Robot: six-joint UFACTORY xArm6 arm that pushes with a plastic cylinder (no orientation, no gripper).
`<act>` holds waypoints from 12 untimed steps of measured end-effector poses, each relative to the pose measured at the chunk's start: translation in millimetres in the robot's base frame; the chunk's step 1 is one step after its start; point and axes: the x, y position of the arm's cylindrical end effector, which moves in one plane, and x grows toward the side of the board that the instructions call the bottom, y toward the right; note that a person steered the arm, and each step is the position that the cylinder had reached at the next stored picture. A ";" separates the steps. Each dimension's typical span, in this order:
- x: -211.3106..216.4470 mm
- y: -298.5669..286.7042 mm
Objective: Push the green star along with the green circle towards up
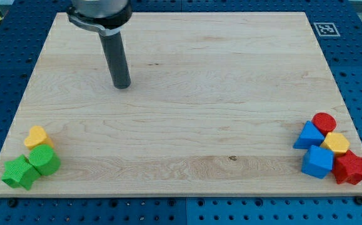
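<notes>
Lower left: we see green star (pixel 18 173) touching green circle (pixel 44 160), yellow heart (pixel 37 136) just above | lower right: red and blue blocks, apart | upper left: my tip (pixel 122 85), well apart from them | we have no claw, only rod

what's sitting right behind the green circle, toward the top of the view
A yellow heart touches the green circle there. The circle hides the heart's lower edge. My tip is far off.
</notes>
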 end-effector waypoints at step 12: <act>91.4 -181.1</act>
